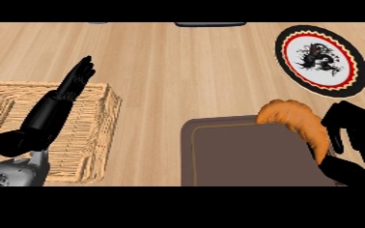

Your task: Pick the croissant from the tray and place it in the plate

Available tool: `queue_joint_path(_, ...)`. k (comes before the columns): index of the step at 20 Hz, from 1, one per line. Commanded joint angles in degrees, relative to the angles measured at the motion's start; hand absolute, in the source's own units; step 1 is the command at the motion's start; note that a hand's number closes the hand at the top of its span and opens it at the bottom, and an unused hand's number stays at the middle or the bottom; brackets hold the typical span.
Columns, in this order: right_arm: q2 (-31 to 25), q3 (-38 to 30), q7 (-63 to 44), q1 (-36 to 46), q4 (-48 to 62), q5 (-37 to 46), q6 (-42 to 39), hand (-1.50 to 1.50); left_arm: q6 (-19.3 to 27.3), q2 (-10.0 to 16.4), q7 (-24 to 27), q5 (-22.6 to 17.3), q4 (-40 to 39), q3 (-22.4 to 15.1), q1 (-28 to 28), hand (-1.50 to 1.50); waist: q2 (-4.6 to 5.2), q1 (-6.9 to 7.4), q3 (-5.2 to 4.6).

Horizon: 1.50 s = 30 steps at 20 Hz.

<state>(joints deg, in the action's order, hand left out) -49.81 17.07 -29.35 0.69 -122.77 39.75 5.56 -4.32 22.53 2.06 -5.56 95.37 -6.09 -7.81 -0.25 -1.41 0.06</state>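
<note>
Sitting left was a woven wicker basket (94, 130) (under the straight-fingered left hand (76, 84)); the right hand (346, 125) clasped the golden-brown croissant (294, 119).

Croissant (294, 120) partly behind right hand (347, 128)

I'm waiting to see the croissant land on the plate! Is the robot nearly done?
About halfway. Done: the right hand has its fingers curled round the croissant. In hand: the croissant is at the far right corner of the tray, not clearly away from it. Left: carrying it to the plate beyond and letting go. The left hand rests open over the basket.
</note>
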Motion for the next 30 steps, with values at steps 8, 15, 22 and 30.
queue_joint_path(8, 7.3, -13.1, 17.7, 10.8, 27.7, -8.4, 2.8, 1.5, -4.2, -0.9, 0.5, -0.8, -3.7, 3.0, -3.7, 0.0, 0.56, 2.05, -0.02)
queue_joint_path(15, 12.3, -16.1, 26.8, 22.0, 46.8, -4.8, 7.1, 1.5, -3.6, -3.0, -0.7, 1.6, -2.0, 2.4, -2.5, 0.0, 0.52, 2.46, -0.02)
queue_joint_path(22, 11.6, -17.4, 36.6, 31.9, 71.3, -0.6, 8.0, 1.5, -2.8, -5.2, -2.7, 4.3, -1.5, 0.4, -4.3, 0.0, 0.67, 2.96, 0.01)
queue_joint_path(30, 12.3, -21.2, 41.2, 39.9, 96.6, -1.0, 6.3, -1.5, -5.0, -4.8, -1.3, 2.8, -1.7, 1.8, -5.0, 0.0, 1.3, 4.27, 0.13)
